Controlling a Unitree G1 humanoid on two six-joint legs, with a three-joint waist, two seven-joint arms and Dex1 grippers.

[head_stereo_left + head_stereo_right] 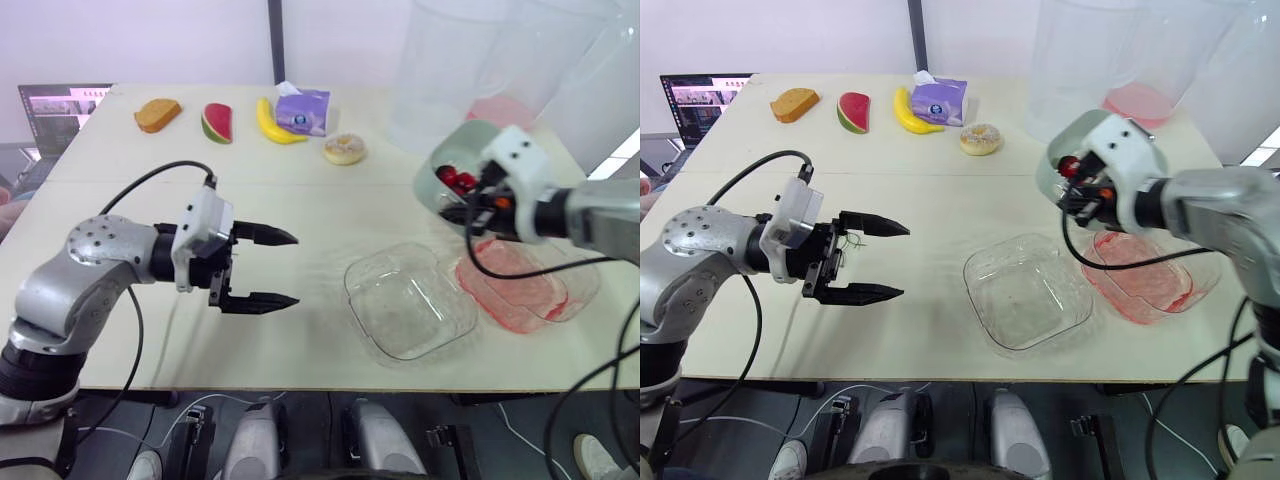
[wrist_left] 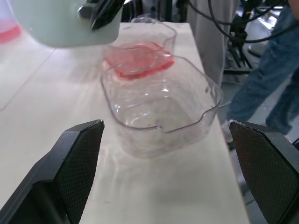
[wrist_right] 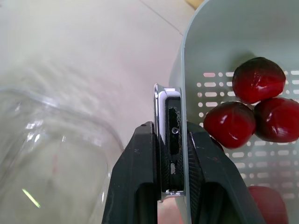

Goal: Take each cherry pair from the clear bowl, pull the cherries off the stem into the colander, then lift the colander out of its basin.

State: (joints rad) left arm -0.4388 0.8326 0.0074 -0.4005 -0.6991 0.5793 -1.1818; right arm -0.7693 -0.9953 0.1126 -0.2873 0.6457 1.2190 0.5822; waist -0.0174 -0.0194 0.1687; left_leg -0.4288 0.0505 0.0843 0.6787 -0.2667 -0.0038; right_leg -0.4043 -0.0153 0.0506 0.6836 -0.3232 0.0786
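Observation:
My right gripper (image 3: 169, 126) is shut on the rim of the pale green colander (image 1: 455, 150) and holds it in the air, tilted, above the table's right side. Several dark red cherries (image 3: 231, 123) lie on the colander's perforated bottom. Below it on the table stands the pink-tinted clear basin (image 1: 520, 280). The clear bowl (image 1: 408, 300) sits just left of the basin and looks empty. Left of that bowl, my left gripper (image 1: 290, 268) hovers open over bare table, nothing between its fingers.
Along the far edge lie a toy bread slice (image 1: 157, 114), a watermelon slice (image 1: 217, 122), a banana (image 1: 275, 122), a purple tissue pack (image 1: 303, 110) and a donut (image 1: 345, 149). Tall clear containers (image 1: 470, 60) stand at the back right. A person in jeans (image 2: 275, 70) stands beyond the table's right end.

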